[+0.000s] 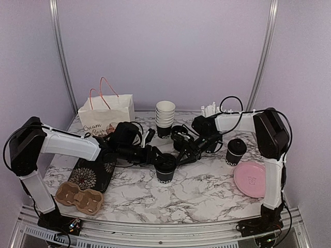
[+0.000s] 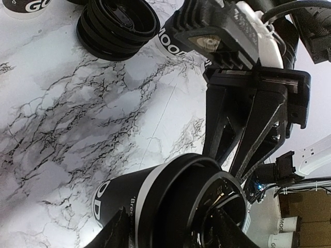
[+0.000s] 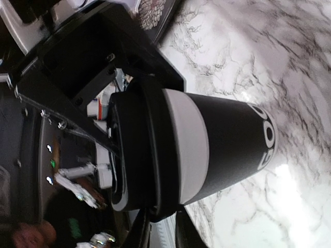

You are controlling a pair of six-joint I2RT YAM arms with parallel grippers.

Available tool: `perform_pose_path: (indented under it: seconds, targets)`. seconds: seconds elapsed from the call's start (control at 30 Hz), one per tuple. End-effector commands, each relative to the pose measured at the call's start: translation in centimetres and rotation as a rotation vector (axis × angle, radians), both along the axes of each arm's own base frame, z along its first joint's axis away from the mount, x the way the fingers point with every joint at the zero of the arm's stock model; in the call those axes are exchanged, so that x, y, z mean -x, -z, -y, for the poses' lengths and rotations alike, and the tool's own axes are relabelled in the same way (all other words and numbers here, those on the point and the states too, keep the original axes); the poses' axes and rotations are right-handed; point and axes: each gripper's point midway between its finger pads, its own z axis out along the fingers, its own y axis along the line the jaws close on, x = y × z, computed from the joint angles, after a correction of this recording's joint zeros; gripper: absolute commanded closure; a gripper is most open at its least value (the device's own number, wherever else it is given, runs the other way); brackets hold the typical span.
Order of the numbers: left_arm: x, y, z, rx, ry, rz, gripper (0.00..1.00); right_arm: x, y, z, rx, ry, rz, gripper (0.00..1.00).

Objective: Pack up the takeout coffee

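**Edges and room**
- Bench (image 1: pixel 196 199): marble top. Your broadest bare stretch runs along the near edge, between the cardboard carrier and the pink plate. Both arms reach in to the middle and crowd it.
- Cardboard carrier (image 1: pixel 78 197): two wells, at the near left corner.
- Flat black piece with a flower print (image 1: pixel 95 173): just behind the carrier, under the left arm.
- Pink plate (image 1: pixel 251 179): near the right edge, beside the right arm's upright.

**Containers**
- Takeout coffee cup (image 1: pixel 165 174): upright at the bench's centre between the two claws, its white lettering low on the wall.
- Lid (image 3: pixel 139 150): black, sitting on that cup's mouth.
- Second lidded cup (image 1: pixel 235 151): upright, right of centre, just behind the plate.
- Stack of black lids (image 2: pixel 118 26): on the marble behind the centre cup.
- Stack of nested cups (image 1: pixel 165 118): at the back, middle.
- White straws (image 1: pixel 209 110): back right, behind the right arm.
- White paper bag (image 1: pixel 106 114): back left, pink handles up. You cannot see inside it.

**Claws**
- Left claw (image 2: pixel 173 235): its fingers hang by the centre cup near the rim. You cannot tell whether they press it.
- Right claw (image 2: pixel 225 163): nearly together, pinching the lid's rim.
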Motion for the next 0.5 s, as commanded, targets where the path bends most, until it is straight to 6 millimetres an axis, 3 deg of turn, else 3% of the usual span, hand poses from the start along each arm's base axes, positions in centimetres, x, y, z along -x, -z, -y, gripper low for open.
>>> perform_pose_path:
  seconds: [0.0,0.17,0.33,0.47]
  targets:
    - [2.0,6.4,-0.8,-0.127,0.015,-0.153,0.48,-1.8,8.3,-0.1,0.254,0.049,0.064,0.98]
    - [1.4,8.6,-2.3,-0.159,-0.052,-0.251,0.51,-0.1,13.4,0.9,0.392,0.07,-0.042,1.0]
    - [2.3,10.2,-3.7,-0.225,-0.083,-0.316,0.5,2.1,14.9,0.5,0.455,0.026,-0.005,1.0]
    - [3.3,11.4,-5.2,-0.276,-0.12,-0.355,0.47,2.8,16.9,1.3,0.562,0.011,0.048,0.87]
